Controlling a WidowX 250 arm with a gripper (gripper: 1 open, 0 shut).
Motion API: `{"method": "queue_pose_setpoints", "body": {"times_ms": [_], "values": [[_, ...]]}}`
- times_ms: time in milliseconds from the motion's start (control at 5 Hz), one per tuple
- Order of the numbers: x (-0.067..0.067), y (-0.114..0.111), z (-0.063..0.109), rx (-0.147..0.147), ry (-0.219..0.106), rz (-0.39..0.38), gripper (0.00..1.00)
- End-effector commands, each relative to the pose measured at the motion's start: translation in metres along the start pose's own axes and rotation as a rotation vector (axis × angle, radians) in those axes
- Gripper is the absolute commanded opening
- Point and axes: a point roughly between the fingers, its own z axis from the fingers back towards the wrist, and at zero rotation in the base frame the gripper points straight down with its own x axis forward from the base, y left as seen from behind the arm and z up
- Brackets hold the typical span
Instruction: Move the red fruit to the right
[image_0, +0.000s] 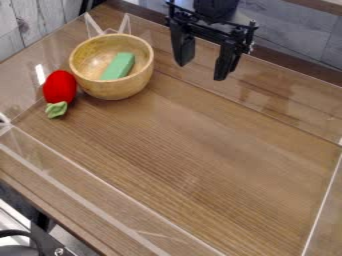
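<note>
Wood-grain bench (201, 150) with clear side walls. Red fruit (59, 88) lies at far left, just beside the wooden bowl (94, 85) holding a green block (119, 67). Pincer (207, 60) hangs wide and empty, pointing down, well apart from the fruit on the bowl's other side. Risk: a descent close to the bowl could clip its rim; the fruit might slip away.

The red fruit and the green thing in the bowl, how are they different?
The red fruit is matte red and rounded, with a green leafy end; the green block is plain light green with flat sides. The fruit lies on the table, just left of the bowl; the block lies inside the bowl. Both are much smaller than the bowl, and the open gripper touches neither.
</note>
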Motion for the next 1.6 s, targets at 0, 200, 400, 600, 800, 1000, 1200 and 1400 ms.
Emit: {"method": "queue_pose_setpoints", "body": {"times_ms": [0, 200, 400, 600, 800, 1000, 1200, 1400], "values": [[-0.015, 0.006, 0.0, -0.005, 0.021, 0.055, 1.0], [-0.026, 0.047, 0.006, -0.008, -0.003, 0.146, 1.0], [-0.039, 0.097, 0.005, -0.019, -0.043, 0.282, 1.0], [-0.051, 0.14, 0.003, -0.023, -0.084, 0.38, 1.0], [-0.066, 0.164, 0.007, -0.02, -0.098, 0.464, 1.0], [-0.071, 0.178, 0.004, -0.012, -0.101, 0.531, 1.0], [-0.067, 0.184, 0.002, -0.005, -0.103, 0.576, 1.0], [-0.063, 0.185, 0.001, 0.0, -0.107, 0.605, 1.0]]}}
